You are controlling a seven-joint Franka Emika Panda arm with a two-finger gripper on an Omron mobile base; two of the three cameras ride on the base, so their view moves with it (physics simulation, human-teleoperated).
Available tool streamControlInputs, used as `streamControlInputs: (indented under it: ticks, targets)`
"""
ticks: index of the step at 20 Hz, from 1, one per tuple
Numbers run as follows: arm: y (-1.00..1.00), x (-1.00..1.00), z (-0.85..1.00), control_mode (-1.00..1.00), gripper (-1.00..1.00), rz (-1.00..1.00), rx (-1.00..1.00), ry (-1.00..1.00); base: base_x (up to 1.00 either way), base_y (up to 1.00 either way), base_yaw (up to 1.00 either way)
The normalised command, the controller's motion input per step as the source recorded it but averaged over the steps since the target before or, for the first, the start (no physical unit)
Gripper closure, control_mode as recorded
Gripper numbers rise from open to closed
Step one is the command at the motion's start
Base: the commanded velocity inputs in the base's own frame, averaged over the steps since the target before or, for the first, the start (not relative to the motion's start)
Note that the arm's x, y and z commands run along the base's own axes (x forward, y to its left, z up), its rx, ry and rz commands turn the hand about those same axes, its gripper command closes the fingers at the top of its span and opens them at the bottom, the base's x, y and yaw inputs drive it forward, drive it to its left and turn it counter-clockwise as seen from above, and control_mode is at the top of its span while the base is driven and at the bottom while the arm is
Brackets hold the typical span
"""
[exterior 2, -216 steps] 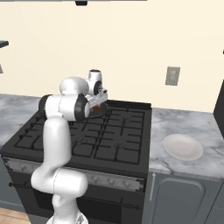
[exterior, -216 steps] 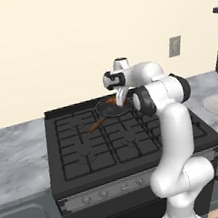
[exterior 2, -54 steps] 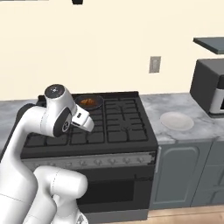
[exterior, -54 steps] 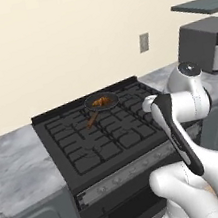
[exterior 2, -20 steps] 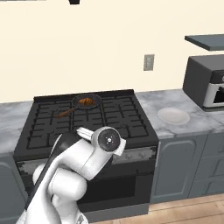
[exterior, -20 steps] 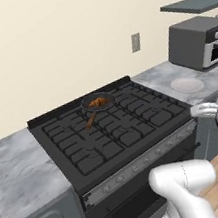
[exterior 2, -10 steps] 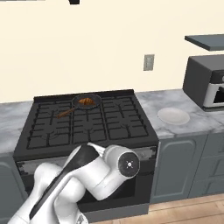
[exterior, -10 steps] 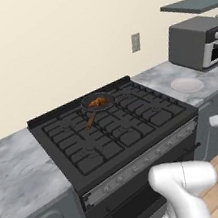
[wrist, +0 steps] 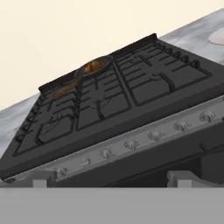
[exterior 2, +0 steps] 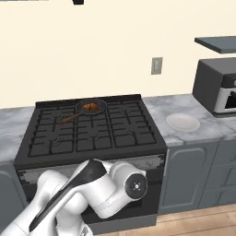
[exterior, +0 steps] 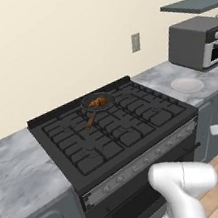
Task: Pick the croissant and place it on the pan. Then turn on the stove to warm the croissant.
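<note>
Pincer tips, two small grey stubs at the foot of the hand view, stand far apart with nothing between them, pointed at the silver-grey knob strip along the front of the wide black gas stove. Knobs there look small, round and stiff, likely turned by pinching one across its width; no markings on them can be read. Farther back in this view, the small orange-brown curved croissant lies inside the small round dark frying pan, whose thin brown wooden handle points toward the stove's left side. From the left base view, the croissant sits in the pan on a rear burner, and a flat white round plate rests on the grey marbled counter near a grey toaster oven. The pastry seems light, soft and flaky, easily crushed, but it appears already placed. From the right base view, the pan holds the croissant at the rear middle of the stove, and the white arm crouches low before the oven door. No brand names, labels or writing are legible anywhere.
</note>
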Motion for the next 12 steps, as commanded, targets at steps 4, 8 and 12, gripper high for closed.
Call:
streamControlInputs:
  ticks: [4,8,12]
  targets:
    - [0.00,0.00,-0.39,-1.00,-1.00,0.07,-0.12,-0.03,0.00,0.00,0.00]
    - [0.00,0.00,-0.38,-1.00,-1.00,0.08,-0.15,-0.06,0.00,0.00,0.00]
    - [0.00,0.00,-0.32,-1.00,-1.00,0.06,-0.13,-0.10,0.00,0.00,0.00]
